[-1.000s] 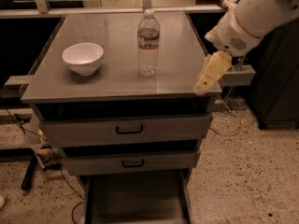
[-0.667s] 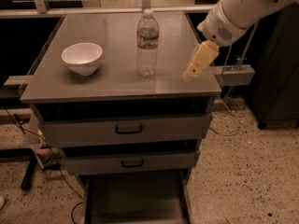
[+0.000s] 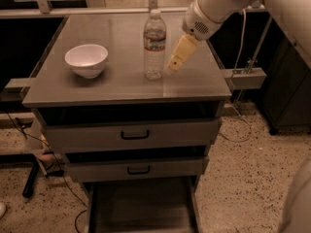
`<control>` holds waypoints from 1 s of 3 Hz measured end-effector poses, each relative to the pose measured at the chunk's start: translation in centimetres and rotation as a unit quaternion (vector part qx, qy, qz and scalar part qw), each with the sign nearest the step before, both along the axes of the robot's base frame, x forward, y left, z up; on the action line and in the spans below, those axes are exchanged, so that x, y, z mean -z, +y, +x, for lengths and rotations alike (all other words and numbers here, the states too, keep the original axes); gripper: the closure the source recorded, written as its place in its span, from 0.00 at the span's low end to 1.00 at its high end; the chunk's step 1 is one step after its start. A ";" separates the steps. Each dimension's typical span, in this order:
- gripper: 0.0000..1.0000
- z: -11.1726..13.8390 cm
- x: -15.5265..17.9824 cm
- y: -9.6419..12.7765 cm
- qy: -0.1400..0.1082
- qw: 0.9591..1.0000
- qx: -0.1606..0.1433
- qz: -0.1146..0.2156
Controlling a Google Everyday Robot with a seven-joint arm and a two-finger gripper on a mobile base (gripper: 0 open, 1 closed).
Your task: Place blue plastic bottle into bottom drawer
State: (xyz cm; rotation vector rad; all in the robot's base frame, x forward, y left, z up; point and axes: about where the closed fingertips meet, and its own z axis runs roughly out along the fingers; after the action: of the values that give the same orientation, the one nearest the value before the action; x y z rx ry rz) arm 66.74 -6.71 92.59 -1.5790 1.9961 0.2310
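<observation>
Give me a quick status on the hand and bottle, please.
Hand over cabinet top, close beside blue plastic bottle. Bottle upright, not lifted. Bottom drawer open. White bowl apart, at left.

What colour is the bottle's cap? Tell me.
White cap, shown in the camera view; the claw hangs beside the bottle.

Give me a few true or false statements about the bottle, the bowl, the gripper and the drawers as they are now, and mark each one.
1. The blue plastic bottle stands upright on the cabinet top. True.
2. The gripper is lifting the bottle. False: it hangs beside the bottle, on the picture's right, not around it.
3. The bottom drawer is pulled out. True.
4. The white bowl lies in the bottom drawer. False: it sits on the cabinet top, to the picture's left of the bottle.
</observation>
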 end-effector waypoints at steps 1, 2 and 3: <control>0.00 0.2 -0.1 0.4 -0.002 1.000 -0.002 0.002; 0.00 0.4 0.2 0.2 -0.005 0.999 0.015 0.031; 0.00 2.9 0.6 2.1 0.006 0.996 0.022 0.088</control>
State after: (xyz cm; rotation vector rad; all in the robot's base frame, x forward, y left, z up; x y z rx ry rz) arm 69.65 -4.64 92.01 -1.4247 1.9607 0.3884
